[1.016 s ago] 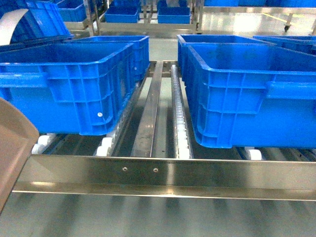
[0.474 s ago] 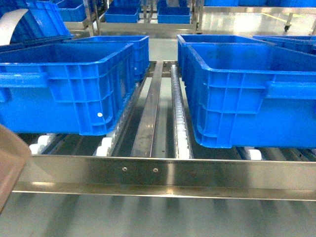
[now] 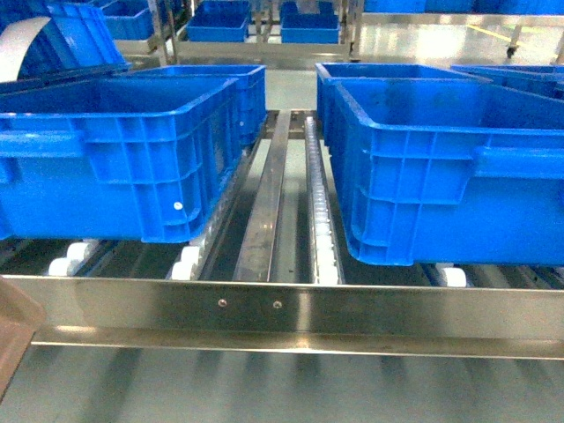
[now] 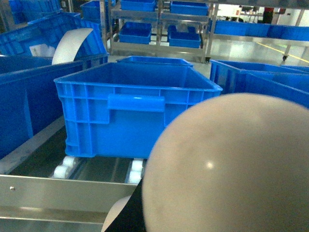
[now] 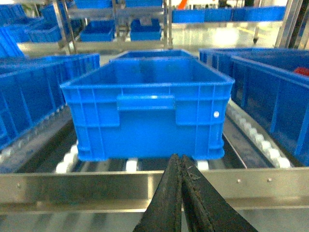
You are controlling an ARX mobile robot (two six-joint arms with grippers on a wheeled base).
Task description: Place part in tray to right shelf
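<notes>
The beige tray [image 3: 12, 342] shows only as a corner at the lower left of the head view, over the left end of the shelf's front rail [image 3: 282, 304]. In the left wrist view its rounded back [image 4: 231, 164] fills the lower right, right in front of the camera, and hides my left gripper's jaws. The tray is off any surface and rides with that arm. The part is out of view. My right gripper [image 5: 181, 157] is shut with nothing in it, just in front of the steel rail [image 5: 96, 186]. The right shelf's white rollers [image 3: 321, 220] run back between the crates.
Two large blue crates [image 3: 123, 150] [image 3: 449, 159] stand on the roller lanes, with a bare metal lane [image 3: 269, 203] between them. One crate [image 5: 149, 106] sits straight ahead of the right gripper. More crates and racks [image 3: 247, 22] stand behind.
In the head view the tray has sunk down and to the left, from beside the left crate to in front of the front rail's left end. The crates have not moved.
</notes>
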